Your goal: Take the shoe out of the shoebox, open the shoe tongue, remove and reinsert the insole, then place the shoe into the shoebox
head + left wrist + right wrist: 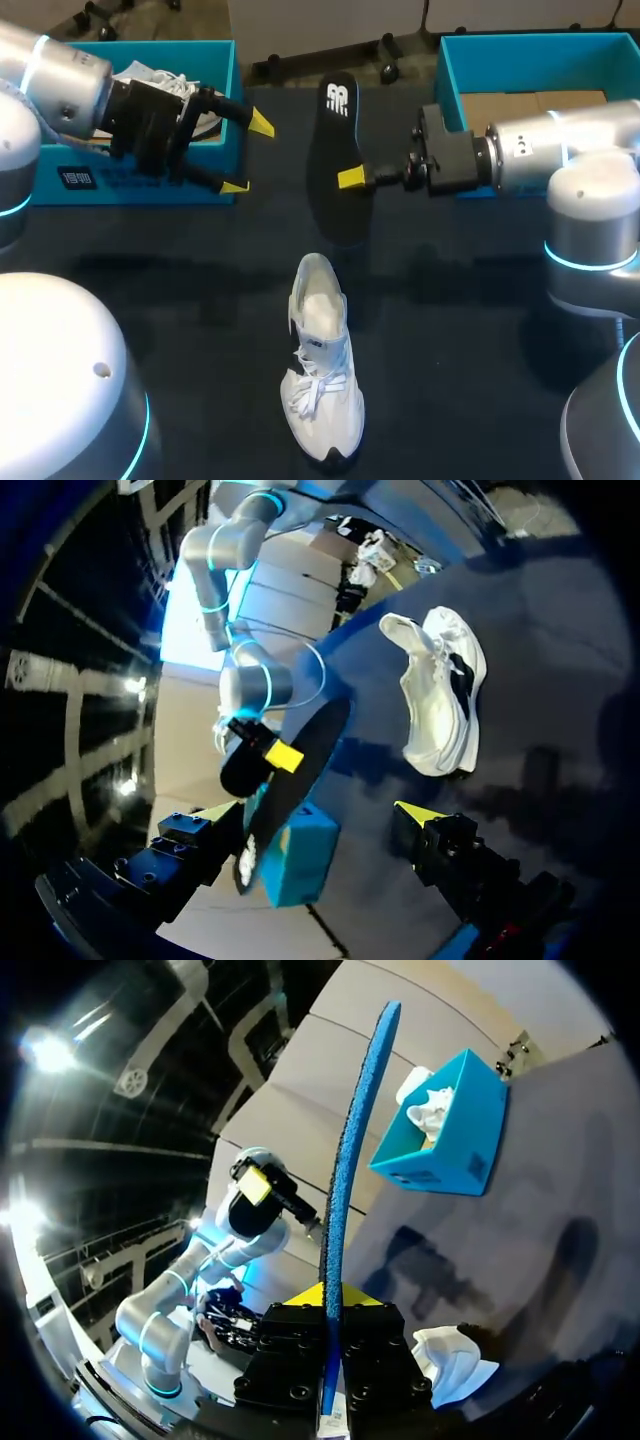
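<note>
My right gripper (352, 179) is shut on the black insole (336, 140) and holds it roughly flat above the table's middle. Seen along the right wrist's fingers, the insole (356, 1130) is a thin blue strip clamped between them (331, 1305). The white shoe (321, 368) lies on the dark table in front of it, toe toward the near edge. My left gripper (248, 155) hangs open and empty beside the left box, a short gap from the insole. In the left wrist view the insole (300, 770) is ahead of the open gripper (315, 815), and the shoe (441, 695) lies beyond.
A blue box (215, 60) at the back left holds another white shoe (165, 82). The blue shoebox (450, 70) at the back right shows a cardboard floor; my right arm passes in front of it. Bare dark table surrounds the shoe.
</note>
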Available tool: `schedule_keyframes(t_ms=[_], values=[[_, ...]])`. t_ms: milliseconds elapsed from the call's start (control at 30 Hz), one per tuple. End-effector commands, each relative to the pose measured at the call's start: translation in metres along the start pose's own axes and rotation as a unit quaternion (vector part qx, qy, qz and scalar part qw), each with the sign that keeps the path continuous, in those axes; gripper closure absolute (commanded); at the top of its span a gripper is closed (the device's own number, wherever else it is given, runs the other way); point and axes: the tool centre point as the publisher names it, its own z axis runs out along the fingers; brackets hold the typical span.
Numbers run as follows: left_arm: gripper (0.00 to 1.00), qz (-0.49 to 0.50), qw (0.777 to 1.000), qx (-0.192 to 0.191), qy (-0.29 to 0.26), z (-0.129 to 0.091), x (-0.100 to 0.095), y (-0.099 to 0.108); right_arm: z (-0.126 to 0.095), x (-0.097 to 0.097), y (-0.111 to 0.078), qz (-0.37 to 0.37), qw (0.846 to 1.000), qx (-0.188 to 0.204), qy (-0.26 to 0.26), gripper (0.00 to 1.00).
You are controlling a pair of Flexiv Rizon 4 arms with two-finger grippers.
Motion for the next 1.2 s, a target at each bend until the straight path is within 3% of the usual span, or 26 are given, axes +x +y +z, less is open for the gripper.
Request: schedule_keyframes(t_ms=[33, 233, 300, 333, 400, 533, 933, 1200], values=[[0.0, -0.1, 0.993, -0.045, 0.034, 0.007, 0.002, -0.003, -0.009, -0.001, -0.017, -0.011, 1.0, -0.015, 0.001, 1.0], [0.0, -0.199, 0.968, -0.108, 0.108, 0.01, 0.013, -0.012, -0.01, -0.005, -0.03, -0.022, 1.0, -0.008, -0.014, 1.0], [0.0, -0.223, 0.963, -0.095, 0.116, 0.009, 0.016, -0.013, -0.008, -0.007, -0.034, -0.031, 0.999, -0.007, -0.013, 1.0], [0.0, -0.268, 0.946, -0.124, 0.133, 0.007, 0.021, -0.012, -0.006, -0.009, -0.037, -0.036, 0.999, -0.006, -0.015, 1.0], [0.0, -0.307, 0.928, -0.141, 0.158, 0.007, 0.03, -0.014, -0.002, -0.01, -0.041, -0.049, 0.999, -0.005, -0.022, 1.0], [0.0, -0.307, 0.928, -0.141, 0.158, 0.007, 0.03, -0.014, 0.007, -0.005, -0.051, -0.104, 0.994, 0.009, -0.029, 1.0], [0.0, -0.307, 0.928, -0.141, 0.158, 0.007, 0.03, -0.014, 0.01, -0.006, -0.05, -0.108, 0.994, 0.014, -0.029, 1.0], [0.0, -0.432, 0.871, -0.151, 0.178, 0.019, 0.071, -0.022, 0.018, -0.019, -0.065, -0.143, 0.989, 0.0, -0.041, 1.0]])
